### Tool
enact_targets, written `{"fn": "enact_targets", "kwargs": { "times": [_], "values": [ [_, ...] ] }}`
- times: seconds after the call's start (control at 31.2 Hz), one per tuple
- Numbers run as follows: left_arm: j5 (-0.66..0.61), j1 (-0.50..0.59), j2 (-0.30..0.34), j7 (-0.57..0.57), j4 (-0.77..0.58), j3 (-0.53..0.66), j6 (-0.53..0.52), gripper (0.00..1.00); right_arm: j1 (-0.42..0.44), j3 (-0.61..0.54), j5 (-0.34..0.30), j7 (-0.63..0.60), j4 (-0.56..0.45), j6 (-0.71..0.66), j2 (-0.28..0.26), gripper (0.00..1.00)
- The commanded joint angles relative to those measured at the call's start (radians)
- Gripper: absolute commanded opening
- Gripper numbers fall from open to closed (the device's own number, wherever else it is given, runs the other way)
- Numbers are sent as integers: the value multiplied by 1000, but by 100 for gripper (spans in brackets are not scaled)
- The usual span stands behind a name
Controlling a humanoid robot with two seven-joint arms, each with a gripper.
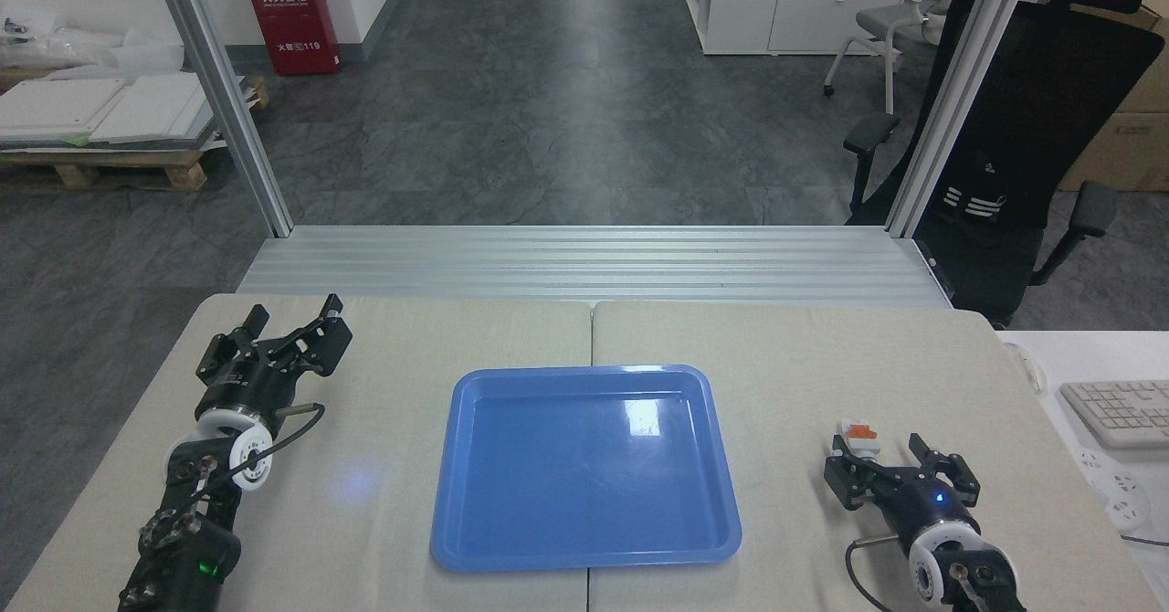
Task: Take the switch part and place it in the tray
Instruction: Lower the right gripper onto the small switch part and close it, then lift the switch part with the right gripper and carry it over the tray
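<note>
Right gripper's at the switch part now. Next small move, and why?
Probably close the right gripper on the switch part. It is open and low over the part, hiding all but the white body and orange tab. The part lies on the table, right of the empty tray. If the fingers don't straddle it, nudge forward first.

The right claw (879, 466) is tilted well over with fingers spread around the switch part (858, 436) on the bench (785, 356), right of the blue tray (584, 553); the left claw (292, 317) is lying open.
</note>
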Motion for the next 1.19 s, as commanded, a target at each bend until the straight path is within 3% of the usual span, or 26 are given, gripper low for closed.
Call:
{"fn": "enact_targets", "kwargs": {
  "times": [0.0,0.26,0.32,0.48,0.58,0.71,0.83,0.96,1.06,1.16],
  "values": [
    [0,0,0,0,0,0,0,100,-5,-1,-10,-3,5,3,-1,98],
    [0,0,0,0,0,0,0,100,-9,5,-4,-2,11,6,21,94],
    [0,0,0,0,0,0,0,100,-13,16,2,1,26,9,27,84],
    [0,0,0,0,0,0,0,100,-36,114,2,1,58,78,24,29],
    [0,0,0,0,0,0,0,100,-48,125,2,1,67,98,27,20],
    [0,0,0,0,0,0,0,100,-51,105,-10,0,48,104,28,16],
    [0,0,0,0,0,0,0,100,-63,82,-16,3,-73,144,42,14],
    [0,0,0,0,0,0,0,100,-60,102,-12,99,-262,237,139,14],
    [0,0,0,0,2,1,0,100,-49,197,29,216,-385,291,217,14],
    [0,0,0,0,0,0,0,100,-49,324,121,274,-399,393,228,15]
  ]
}}
